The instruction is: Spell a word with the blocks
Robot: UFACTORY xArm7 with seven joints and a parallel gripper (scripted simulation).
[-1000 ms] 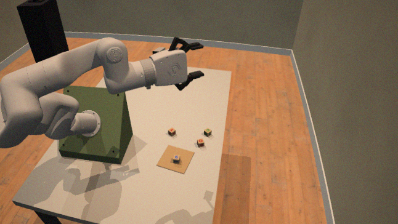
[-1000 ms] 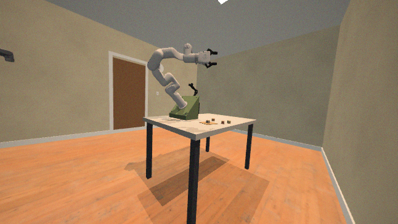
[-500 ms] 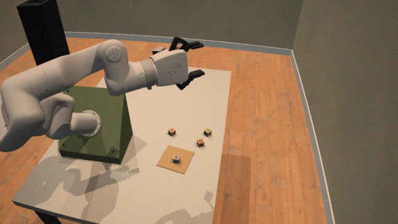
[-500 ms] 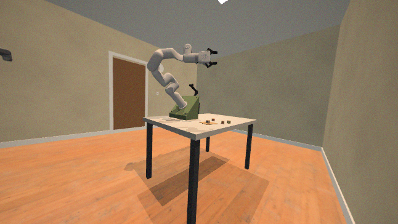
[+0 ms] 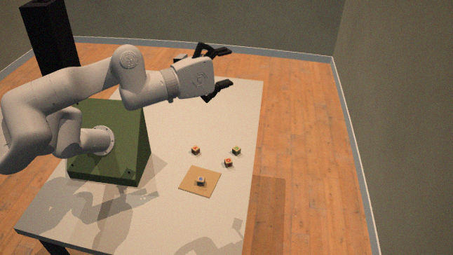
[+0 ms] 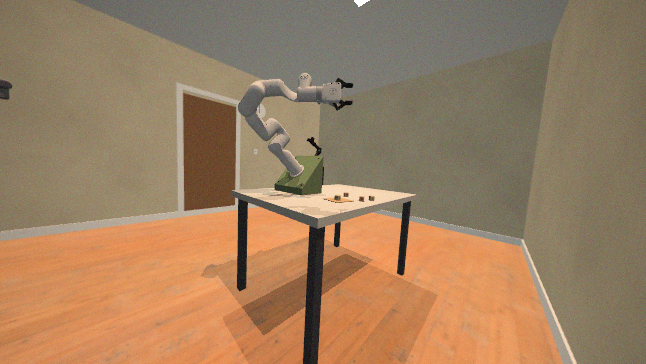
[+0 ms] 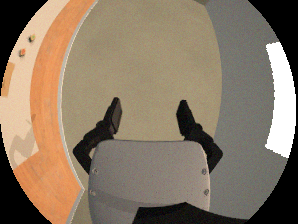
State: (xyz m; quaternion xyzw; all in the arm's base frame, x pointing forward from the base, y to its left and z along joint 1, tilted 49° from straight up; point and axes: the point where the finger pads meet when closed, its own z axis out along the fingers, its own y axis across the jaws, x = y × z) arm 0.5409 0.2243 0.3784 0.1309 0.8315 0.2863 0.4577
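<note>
We see the counter (image 5: 168, 217) carrying a green base (image 5: 116, 140). Gripper (image 5: 214, 70) high above, fingers apart, holding nothing. Tan mat (image 5: 189, 178) holds one block (image 5: 200, 181); three blocks (image 5: 228, 162) sit off it, just beyond.

Walls: plain olive-beige (image 6: 450, 150).
Floor: orange wood planks (image 6: 125, 300), pale skirting.
Door: brown, white frame (image 6: 209, 155).
Bench: pale top (image 6: 320, 210), black legs.
Light: bright ceiling patch (image 6: 361, 2).
</note>
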